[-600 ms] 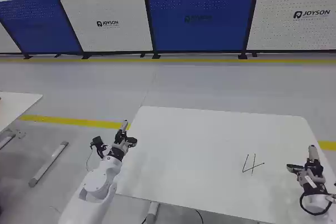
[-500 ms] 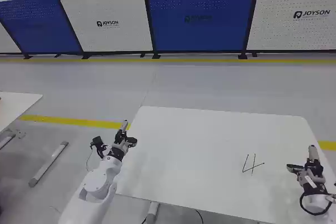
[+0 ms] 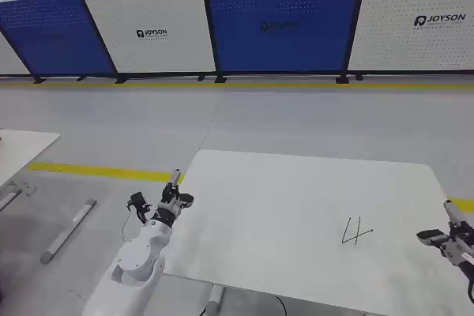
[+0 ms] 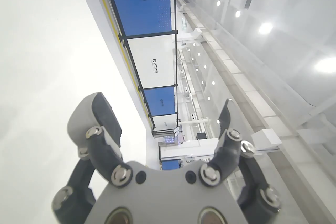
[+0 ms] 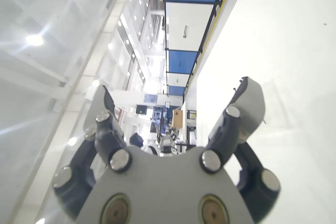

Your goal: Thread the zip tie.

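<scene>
Thin black zip tie (image 3: 356,236) lying flat on the white tabletop (image 3: 284,205), near the right claw (image 3: 436,221) but not touching it, right claw spread wide, left claw (image 3: 178,189) far off, spread wide too

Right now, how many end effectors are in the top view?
2. The left end effector hangs at the table's left edge; the right end effector at its right edge. Both open.

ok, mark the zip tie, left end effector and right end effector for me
zip tie (image 3: 356,235): top view, where its strands cross.
left end effector (image 4: 162,97): left wrist view, midway between fingertips.
right end effector (image 5: 173,83): right wrist view, midway between fingertips.
</scene>
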